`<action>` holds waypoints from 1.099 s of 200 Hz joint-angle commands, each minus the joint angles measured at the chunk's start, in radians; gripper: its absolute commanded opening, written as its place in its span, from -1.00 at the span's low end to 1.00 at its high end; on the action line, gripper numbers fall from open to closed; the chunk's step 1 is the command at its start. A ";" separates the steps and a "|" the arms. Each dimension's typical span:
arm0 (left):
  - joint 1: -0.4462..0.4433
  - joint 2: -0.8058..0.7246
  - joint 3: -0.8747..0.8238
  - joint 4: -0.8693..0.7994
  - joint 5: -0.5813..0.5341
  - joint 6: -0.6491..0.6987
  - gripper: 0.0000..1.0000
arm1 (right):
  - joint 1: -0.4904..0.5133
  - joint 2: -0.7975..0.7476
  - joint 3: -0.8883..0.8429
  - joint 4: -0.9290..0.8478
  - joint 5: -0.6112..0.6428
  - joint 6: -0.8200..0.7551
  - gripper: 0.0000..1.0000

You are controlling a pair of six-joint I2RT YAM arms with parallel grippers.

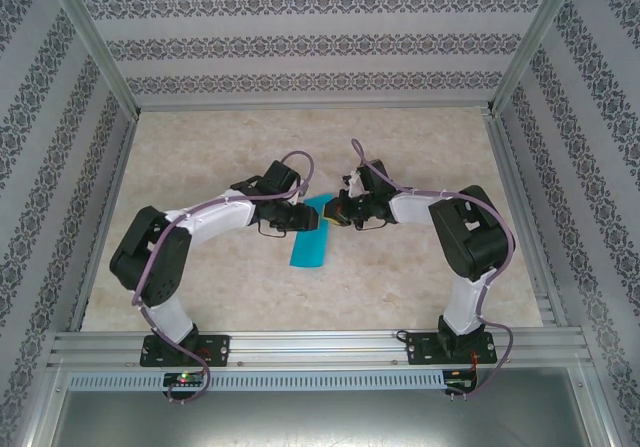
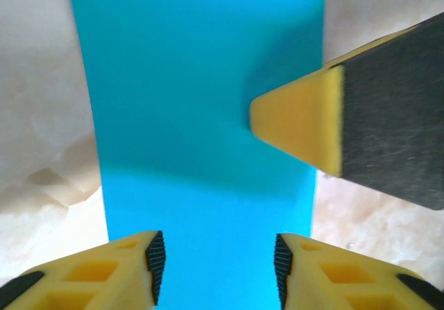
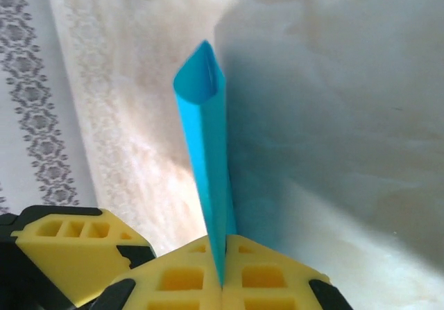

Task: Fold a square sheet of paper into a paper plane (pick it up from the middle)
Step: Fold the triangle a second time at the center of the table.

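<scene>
paper (image 3: 205, 136) doubled into a loop, over mid-table (image 1: 200, 157) | right gripper (image 3: 223, 272) pinching its doubled edge tight | left gripper (image 2: 215, 268) spread wide, fingers straddling the sheet | handling: light, floppy, creases easily, so I'd grip beside the fold, gently

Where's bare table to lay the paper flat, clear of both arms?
Crowded at centre, where the left gripper, the right gripper and the paper meet. Bare table spans from there to the back wall; a smaller patch lies between the paper and the front rail.
</scene>
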 commanded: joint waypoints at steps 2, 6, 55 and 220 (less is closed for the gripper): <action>0.024 -0.088 -0.020 -0.052 -0.043 -0.023 0.08 | -0.019 -0.059 -0.021 0.084 -0.073 0.068 -0.94; 0.029 -0.105 -0.032 -0.043 -0.043 -0.030 0.09 | -0.020 -0.066 -0.023 0.089 -0.081 0.075 -0.94; 0.068 -0.273 -0.176 0.071 0.011 -0.139 0.20 | -0.051 -0.145 -0.039 0.163 -0.138 0.183 -0.95; 0.109 -0.396 -0.401 0.473 0.250 -0.406 -0.01 | -0.108 -0.256 -0.058 0.322 -0.183 0.392 -0.99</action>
